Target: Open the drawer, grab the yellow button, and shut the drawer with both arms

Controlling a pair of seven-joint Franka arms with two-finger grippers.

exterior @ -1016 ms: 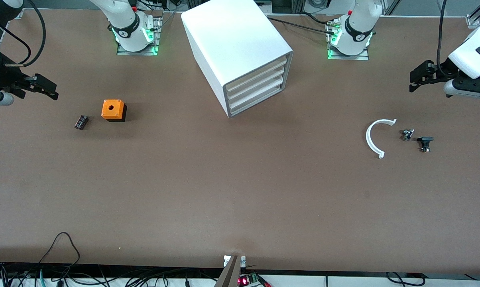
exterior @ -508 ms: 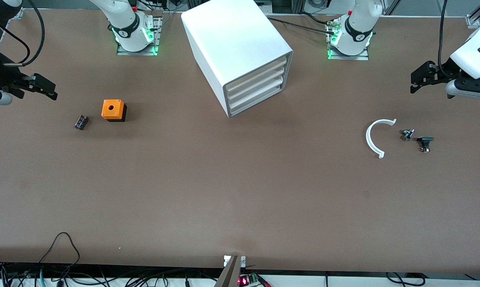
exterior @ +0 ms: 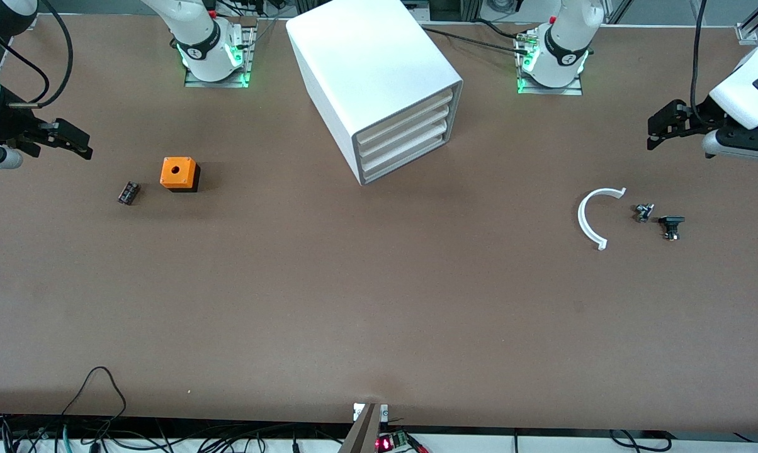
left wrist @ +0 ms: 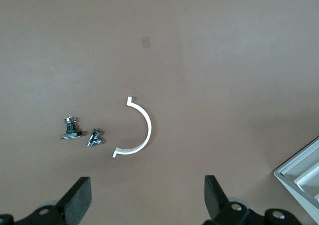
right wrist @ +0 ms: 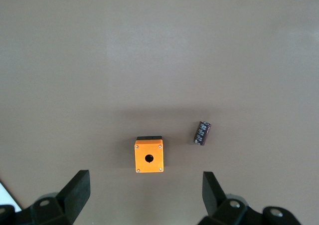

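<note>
We see the table (exterior: 379, 302) bearing the white cabinet (exterior: 369, 75) between the two arm bases, its four drawers (exterior: 406, 139) all pushed in. The button does not show in any view. Our left gripper (exterior: 659, 129) hangs in the air at its own end of the table, jaws wide apart and empty; the right gripper (exterior: 77, 141) does likewise at its end. Near the right arm's end sits an orange cube (exterior: 179, 173) with a small black block (exterior: 128, 192) beside it. Toward the left arm's end lie a white curved piece (exterior: 590, 220) and two small metal parts (exterior: 657, 219).
</note>
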